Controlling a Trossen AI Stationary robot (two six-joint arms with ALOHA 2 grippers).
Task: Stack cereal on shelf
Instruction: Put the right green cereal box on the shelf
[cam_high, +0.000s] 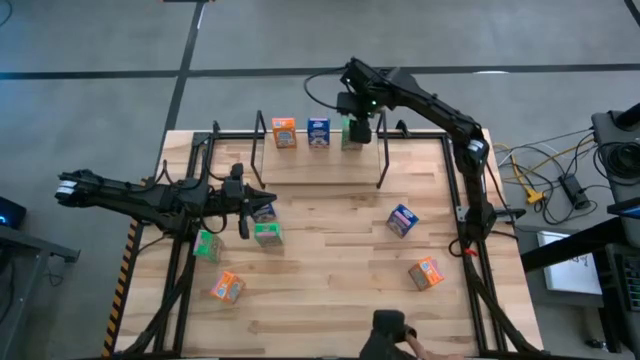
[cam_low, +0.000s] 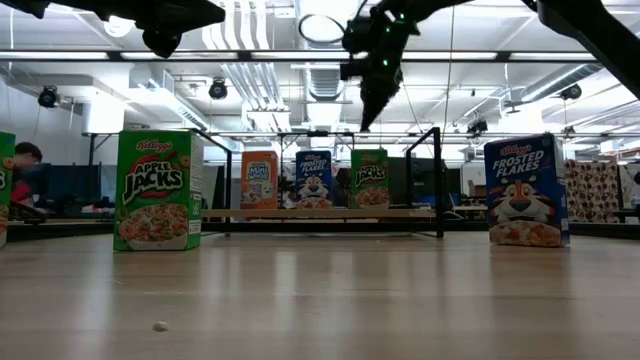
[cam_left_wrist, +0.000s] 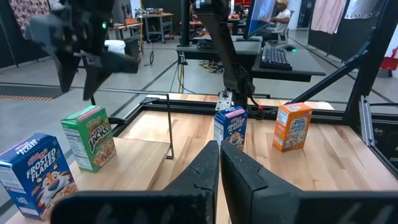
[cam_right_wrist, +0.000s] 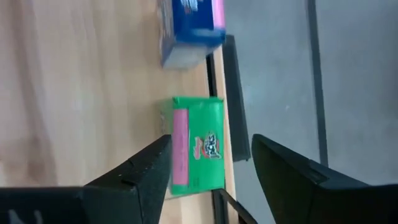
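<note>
You have nine cereal boxes in the high view: three green, three blue and three orange.

Starting at the left, your left gripper (cam_high: 262, 200) hovers over the left half of the table with its fingers pressed together and nothing between them. One blue box (cam_high: 263, 212) sits partly under its tip. Just beside that stand two green boxes, one to the left (cam_high: 207, 245) and one to the right (cam_high: 268, 234). An orange box (cam_high: 227, 288) lies nearer the front edge, on its own.

Along the back, the shelf (cam_high: 381, 160) carries a row of three: orange (cam_high: 284, 133), then blue (cam_high: 318, 132), then green (cam_high: 352, 133) at the right end. Your right gripper (cam_high: 358, 128) hangs directly over that green box with its fingers spread. In the right wrist view they stand to either side of it, and in the low view the tips are above the box top and clear of it, so it grips nothing. The shelf's right hoop stands just beside this gripper.

On the right half of the table, a blue box (cam_high: 402, 220) and an orange box (cam_high: 427, 272) stand apart in open space.

At the front edge a person's hand (cam_high: 415, 348) rests by a dark object (cam_high: 388, 328).
</note>
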